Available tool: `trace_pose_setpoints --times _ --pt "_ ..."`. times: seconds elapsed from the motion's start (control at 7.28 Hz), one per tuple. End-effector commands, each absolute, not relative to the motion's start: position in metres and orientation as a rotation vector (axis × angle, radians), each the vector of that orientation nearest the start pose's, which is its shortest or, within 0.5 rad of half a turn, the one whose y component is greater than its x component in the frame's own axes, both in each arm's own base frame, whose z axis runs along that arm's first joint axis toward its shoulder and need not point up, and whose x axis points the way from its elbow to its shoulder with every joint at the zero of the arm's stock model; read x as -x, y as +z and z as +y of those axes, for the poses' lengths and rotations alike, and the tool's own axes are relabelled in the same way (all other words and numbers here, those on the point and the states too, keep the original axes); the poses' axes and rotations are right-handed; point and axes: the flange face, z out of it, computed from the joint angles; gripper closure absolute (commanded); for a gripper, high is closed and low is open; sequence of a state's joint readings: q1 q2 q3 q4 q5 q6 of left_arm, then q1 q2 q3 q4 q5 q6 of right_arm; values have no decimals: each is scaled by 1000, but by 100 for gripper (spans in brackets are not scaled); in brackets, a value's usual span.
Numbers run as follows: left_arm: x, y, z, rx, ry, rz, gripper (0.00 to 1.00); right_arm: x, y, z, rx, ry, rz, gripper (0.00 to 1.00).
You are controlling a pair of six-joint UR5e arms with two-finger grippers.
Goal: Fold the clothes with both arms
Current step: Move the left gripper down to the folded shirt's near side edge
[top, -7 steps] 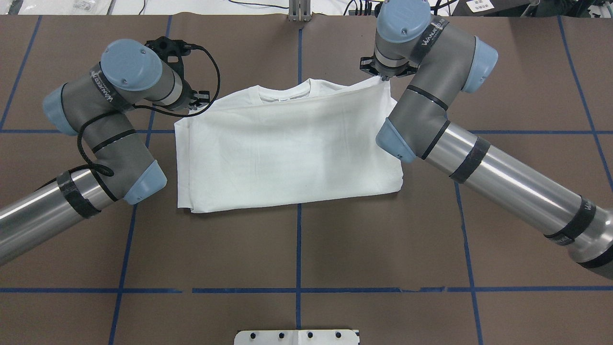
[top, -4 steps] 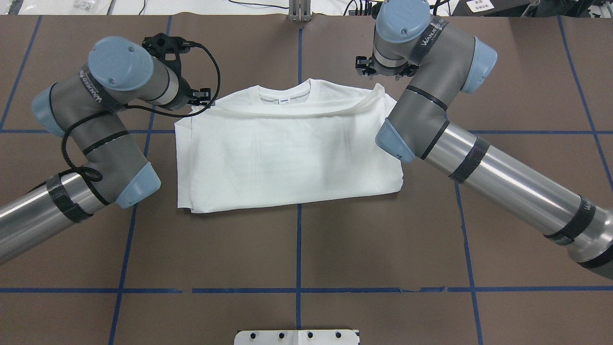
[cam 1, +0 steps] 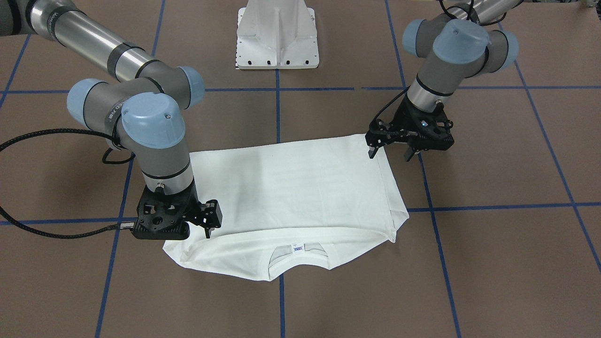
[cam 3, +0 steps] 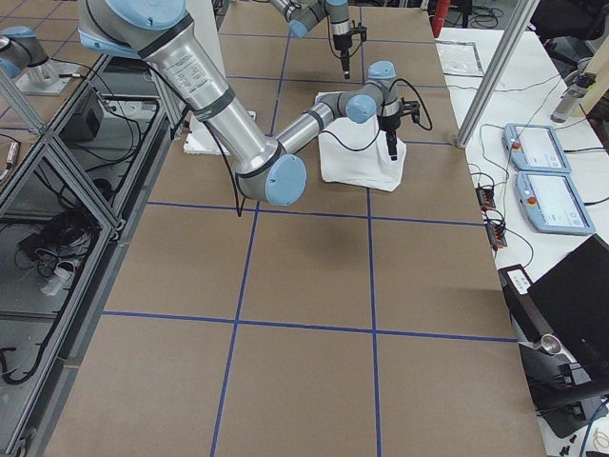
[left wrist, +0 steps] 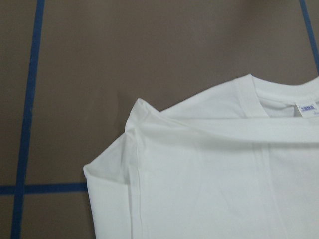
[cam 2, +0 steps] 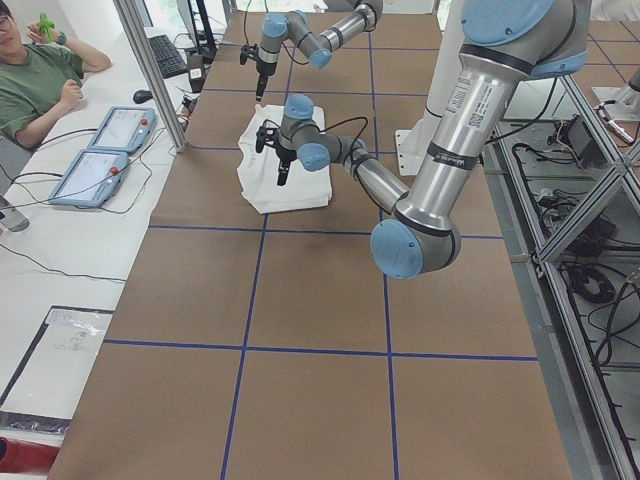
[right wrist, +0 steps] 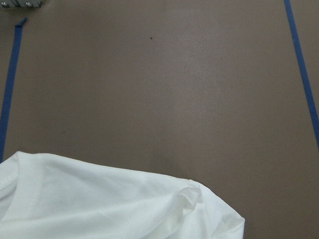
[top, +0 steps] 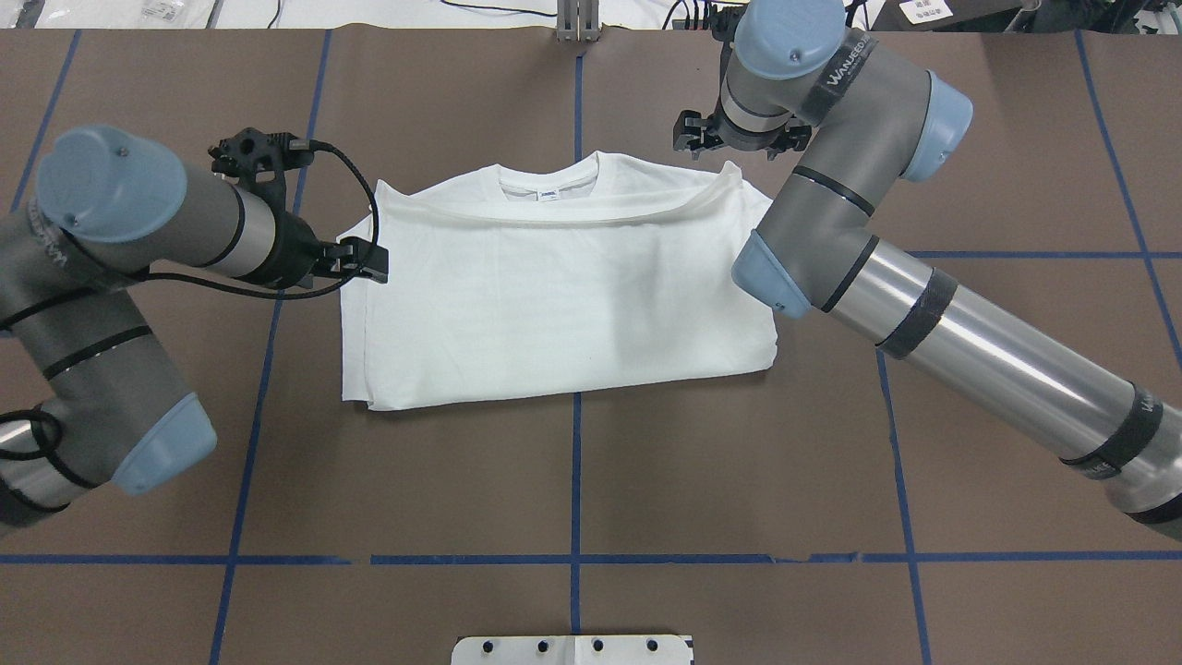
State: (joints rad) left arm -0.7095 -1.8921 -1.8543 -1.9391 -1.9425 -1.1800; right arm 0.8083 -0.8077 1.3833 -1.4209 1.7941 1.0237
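The white T-shirt (top: 554,296) lies folded flat on the brown table, collar and neck label (top: 549,194) at the far side. No text block shows. It also shows in the front view (cam 1: 300,188) and both wrist views (left wrist: 209,179) (right wrist: 99,199). My left gripper (top: 362,260) is open and empty, well above the shirt's left edge; it shows in the front view (cam 1: 390,154) too. My right gripper (top: 739,146) is open and empty, above the far right corner of the shirt, apart from the cloth; the front view (cam 1: 197,230) shows it too.
The white pedestal base (top: 572,649) stands at the near edge. Blue tape lines (top: 576,462) cross the table. An aluminium post (top: 577,23) stands at the far edge. An operator (cam 2: 40,70) sits beyond it with two tablets (cam 2: 105,150).
My right gripper let go of the shirt's far right corner, which dropped flat, and moved slightly away. My left arm swung left and its gripper came nearer, along the shirt's left edge.
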Motion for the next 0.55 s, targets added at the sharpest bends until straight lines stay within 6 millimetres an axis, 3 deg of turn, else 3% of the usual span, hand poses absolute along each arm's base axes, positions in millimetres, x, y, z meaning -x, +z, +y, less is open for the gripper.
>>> trace_pose_setpoints --times 0.0,0.14,0.27,0.41 --pt "-409 314 -396 -134 -163 1056 0 442 266 -624 -299 164 -717 0" --pt "-439 326 -369 -123 -196 1023 0 442 266 -623 -299 164 -717 0" --pt "-453 330 -358 -128 -217 1009 1 441 266 -622 -300 164 -718 0" --pt "-459 336 -360 -126 -218 995 1 440 264 -621 -303 163 -722 0"
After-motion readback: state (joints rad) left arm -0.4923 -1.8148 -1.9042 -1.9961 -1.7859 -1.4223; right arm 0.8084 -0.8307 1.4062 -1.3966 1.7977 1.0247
